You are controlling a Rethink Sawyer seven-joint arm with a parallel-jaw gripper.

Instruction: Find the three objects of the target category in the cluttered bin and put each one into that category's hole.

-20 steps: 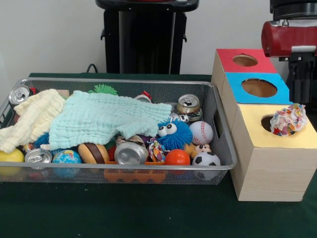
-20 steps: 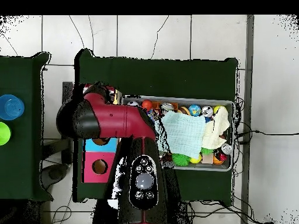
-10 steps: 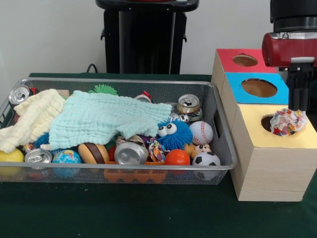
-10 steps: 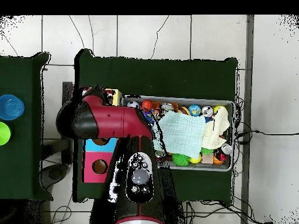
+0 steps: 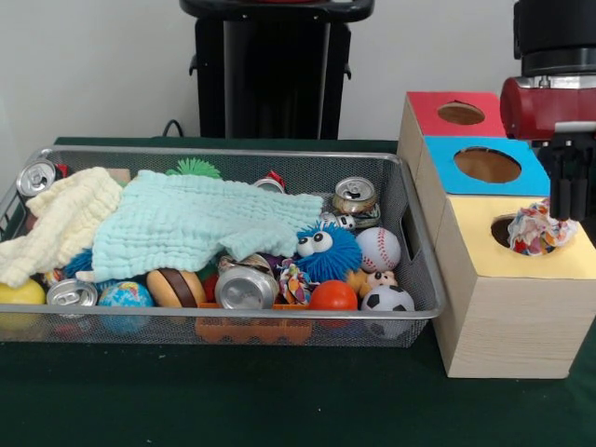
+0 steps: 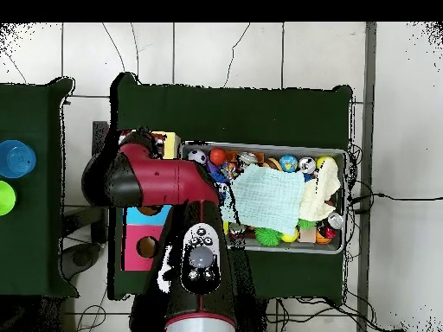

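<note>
A multicoloured knotted rag toy (image 5: 533, 231) sits in the round hole of the yellow-topped box (image 5: 521, 263) at the right. My gripper (image 5: 569, 216) hangs just above its right side, closed, with its dark fingers together and the toy sticking up out of the hole. Behind the yellow box stand a blue-topped hole (image 5: 487, 165) and a red-topped hole (image 5: 461, 114). The wire bin (image 5: 223, 152) holds a similar small rag toy (image 5: 296, 279) beside a blue furry toy with eyes (image 5: 326, 250). In the overhead view my red arm (image 6: 164, 181) covers the boxes and hides the gripper.
A mint cloth (image 5: 200, 223) and a cream cloth (image 5: 60, 223) cover much of the bin. Around them lie drink cans (image 5: 244, 287), a baseball (image 5: 378, 249), a soccer ball (image 5: 387, 300), an orange ball (image 5: 333, 296) and a burger toy (image 5: 175, 287).
The rag toy still sticks up out of the yellow hole. The gripper came down over it, then shifted slightly right, and its fingers have stayed shut.
</note>
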